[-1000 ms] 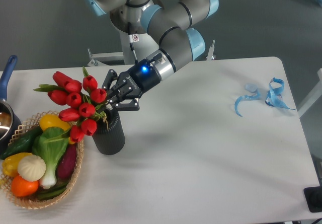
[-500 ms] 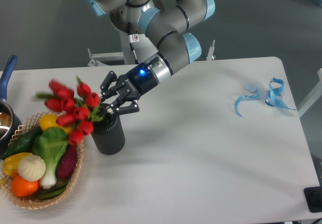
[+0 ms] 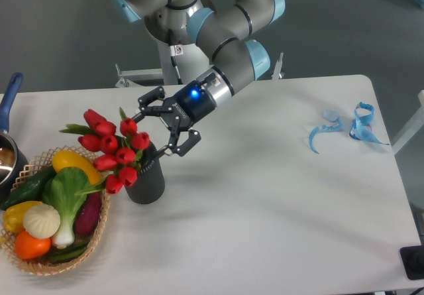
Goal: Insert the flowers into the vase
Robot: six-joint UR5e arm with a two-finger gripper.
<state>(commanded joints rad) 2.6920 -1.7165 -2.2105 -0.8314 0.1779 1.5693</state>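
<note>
Spread wide now at the hand (image 3: pixel 163 126), where half a second ago the fingers sat close about the stems at the vase mouth; drawn back a little down and to the right since then, and no longer pinching anything. Shifted too: the flowers (image 3: pixel 114 150), red heads sharp again after a blurred swing, settled lower and nearer the vase (image 3: pixel 146 177) than a second ago.

Stems down in the vase mouth, heads leaning out to the left over the rim of the wicker basket (image 3: pixel 99 232). Long axis tilted, running from the vase mouth up and leftward, not upright. Vase standing on the table (image 3: pixel 265 209), just right of the basket, with toy vegetables (image 3: pixel 46 209) piled inside the basket.

Relative to the hand: bunch lying to the left and slightly below, vase mouth just beneath the lower finger, close but apparently apart. Judged inserted, with a clear withdrawal up and right, away from the leaning heads, as the likely need. Risk in any leftward sweep: catching the leaves and tipping the vase.
</note>
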